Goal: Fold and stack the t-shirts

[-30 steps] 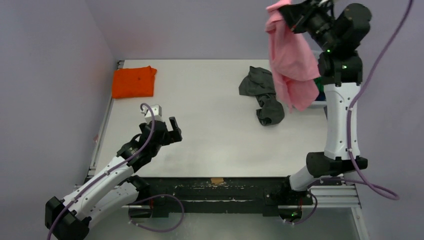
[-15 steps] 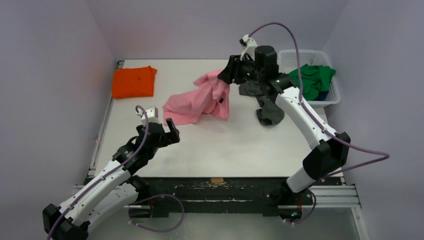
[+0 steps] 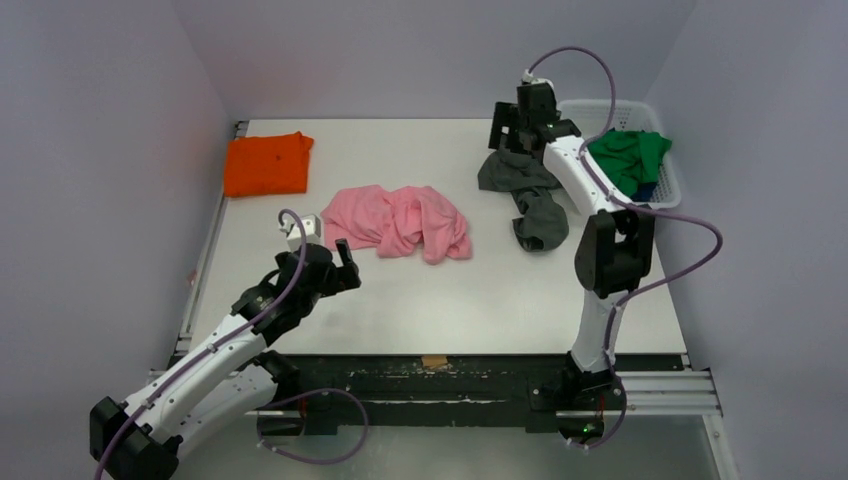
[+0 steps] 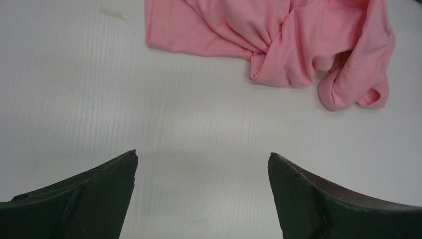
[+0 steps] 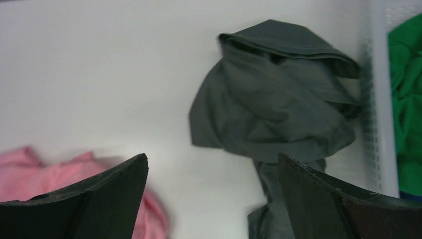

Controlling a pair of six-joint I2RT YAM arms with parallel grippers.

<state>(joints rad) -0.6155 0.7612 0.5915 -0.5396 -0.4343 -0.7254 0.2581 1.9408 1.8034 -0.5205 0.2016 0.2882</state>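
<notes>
left tool (image 4: 201,159) and right tool (image 5: 211,159) both released, empty; right wrist view shows pink t-shirt (image 5: 35,172) blurred, part-hidden.

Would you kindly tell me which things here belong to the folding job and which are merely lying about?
Part of the job:
pink t-shirt, crumpled
orange t-shirt, already folded
grey t-shirt, crumpled
green t-shirt, in the basket

Just lying about:
white basket
small tan scrap at the near edge of the table

Soft, even light, faint shadows — right wrist view blurs the pink t-shirt (image 5: 35,172).
</notes>
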